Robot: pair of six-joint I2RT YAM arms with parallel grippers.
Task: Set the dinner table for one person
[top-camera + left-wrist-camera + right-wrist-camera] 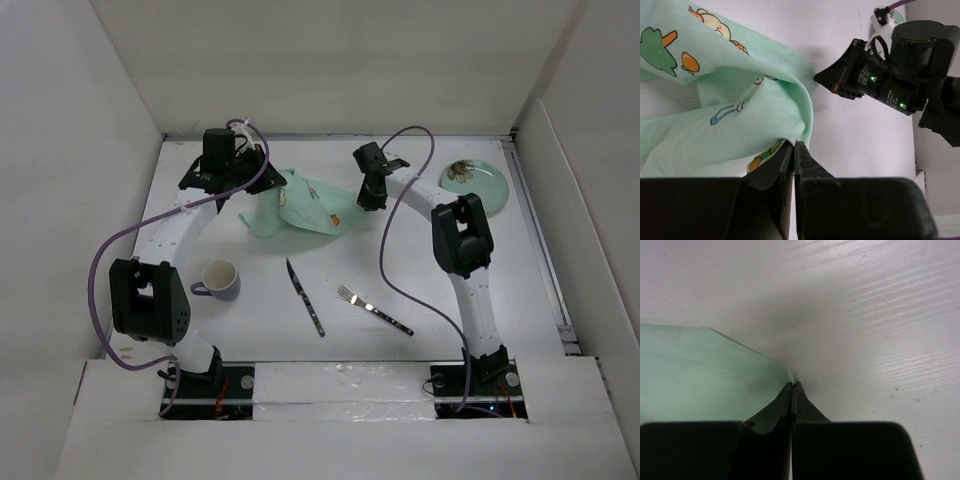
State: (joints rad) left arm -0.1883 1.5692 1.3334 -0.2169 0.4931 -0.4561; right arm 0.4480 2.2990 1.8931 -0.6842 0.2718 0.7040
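A mint-green cartoon-print placemat [300,208] lies crumpled at the back middle of the white dinner table [260,300]. My left gripper [268,180] is shut on a raised fold of it; in the left wrist view the cloth [740,120] folds into the closed fingertips [794,145]. My right gripper [367,197] is shut on the mat's right corner [715,375], the tips [793,386] pinching the edge just above the table. A purple mug [221,280], a knife [305,297], a fork [374,308] and a green plate [476,185] lie on the table.
White walls enclose the table on the left, back and right. The right arm's wrist [890,75] shows in the left wrist view, close beyond the mat. The arm bases sit at the near edge.
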